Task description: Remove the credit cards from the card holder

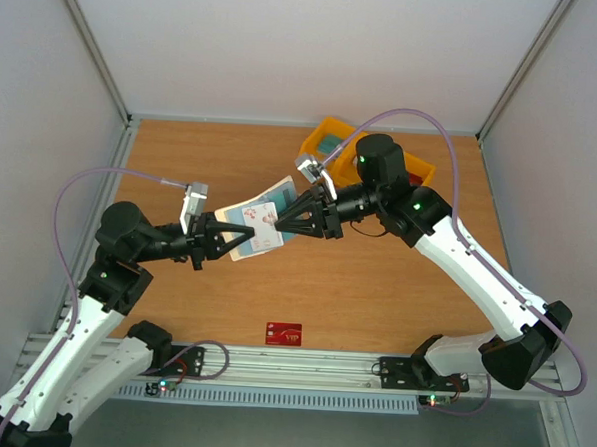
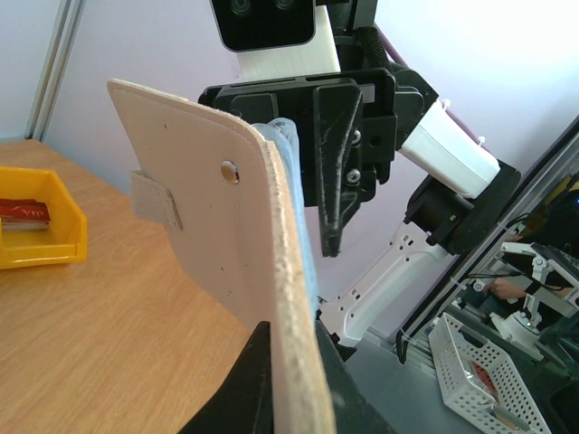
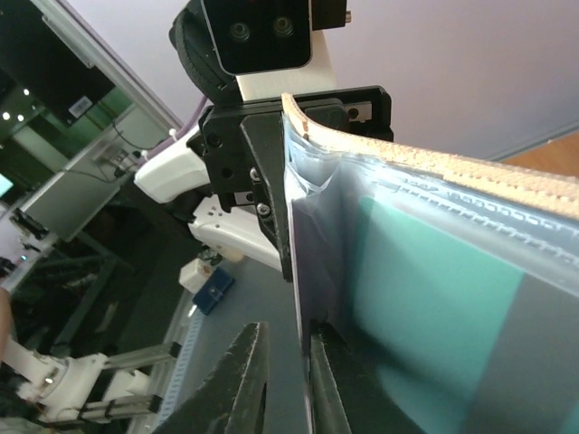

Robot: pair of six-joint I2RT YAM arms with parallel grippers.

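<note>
Though a red card (image 1: 284,333) lies on the bench (image 1: 395,289), left pincer (image 1: 226,238) clamps the still-loaded card holder (image 1: 269,204), right pincer (image 1: 286,223) barely parted

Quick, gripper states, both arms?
Left gripper: shut on the card holder.
Right gripper: slightly open, jaws straddling the card holder's edge.
</note>
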